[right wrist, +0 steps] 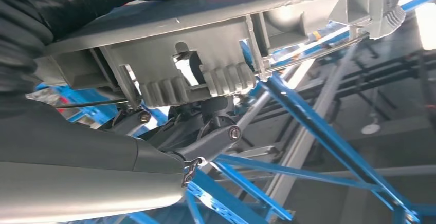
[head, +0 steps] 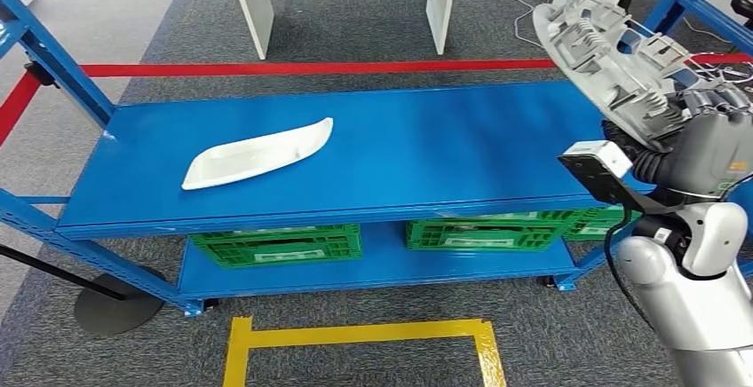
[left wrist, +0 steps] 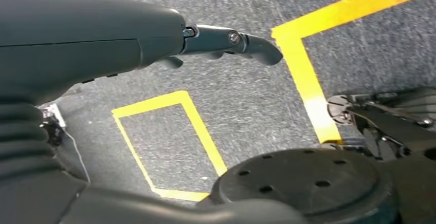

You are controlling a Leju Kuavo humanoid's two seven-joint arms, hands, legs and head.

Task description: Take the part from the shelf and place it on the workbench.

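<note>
Clearly the right hand grips the grey part underneath; it seems rigid, light, awkwardly wide. Left hand holds nothing, fingers apart.

Right arm: silver rounded shells, black joint rings, black cable along the side.
Wrist camera: white box on a black bracket.
Right hand: dark fingers, silver pivot screw.
Left hand: smooth dark-grey cover, ribbed cuff, screwed finger link.
</note>
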